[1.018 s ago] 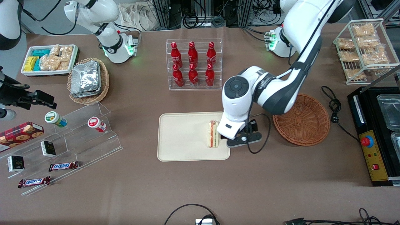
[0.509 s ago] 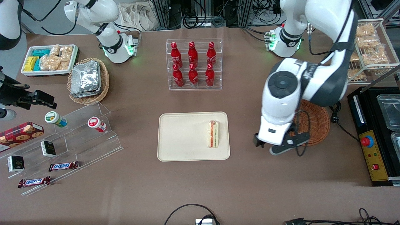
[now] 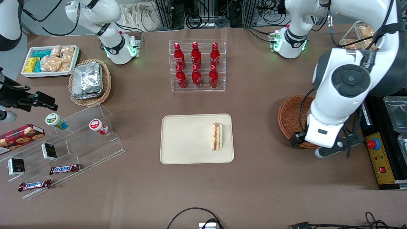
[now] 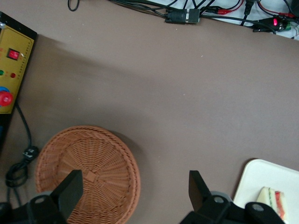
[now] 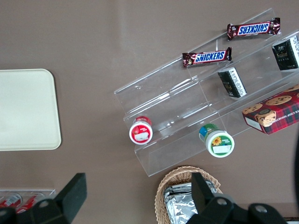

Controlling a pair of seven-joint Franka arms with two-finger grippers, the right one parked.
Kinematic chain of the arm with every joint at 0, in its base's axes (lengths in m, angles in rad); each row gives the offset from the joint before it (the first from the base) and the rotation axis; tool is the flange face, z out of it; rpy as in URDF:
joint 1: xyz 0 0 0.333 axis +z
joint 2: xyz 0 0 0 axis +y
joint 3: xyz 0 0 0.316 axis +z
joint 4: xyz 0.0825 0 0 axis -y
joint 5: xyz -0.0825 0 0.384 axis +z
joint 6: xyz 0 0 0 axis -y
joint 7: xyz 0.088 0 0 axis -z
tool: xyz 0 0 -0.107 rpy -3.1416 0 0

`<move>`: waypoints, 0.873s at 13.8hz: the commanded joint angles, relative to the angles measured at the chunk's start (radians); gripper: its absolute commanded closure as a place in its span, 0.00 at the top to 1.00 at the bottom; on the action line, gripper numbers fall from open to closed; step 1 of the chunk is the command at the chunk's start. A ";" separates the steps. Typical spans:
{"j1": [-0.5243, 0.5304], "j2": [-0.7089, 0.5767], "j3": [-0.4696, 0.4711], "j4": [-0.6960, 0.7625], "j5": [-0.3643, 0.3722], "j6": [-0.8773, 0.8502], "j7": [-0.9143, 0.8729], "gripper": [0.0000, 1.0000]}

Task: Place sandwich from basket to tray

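Our arm hides part of the basket (image 3: 291, 116). The sandwich (image 3: 217, 136) stands on the tray (image 3: 187, 140), long axis toward the camera. Our end effector (image 4: 133, 193) hangs open, empty, above the basket.

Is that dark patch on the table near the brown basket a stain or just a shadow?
Left wrist view: a soft-edged shadow on the table above the basket, probably the arm's; the open tool hangs over the basket's edge. Front view: even light, and the sandwich is sharp on the tray.
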 commanded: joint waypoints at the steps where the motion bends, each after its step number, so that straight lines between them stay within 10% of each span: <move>1: -0.008 -0.064 0.063 -0.037 -0.058 -0.032 0.128 1.00; 12: 0.096 -0.244 0.139 -0.182 -0.077 -0.042 0.412 1.00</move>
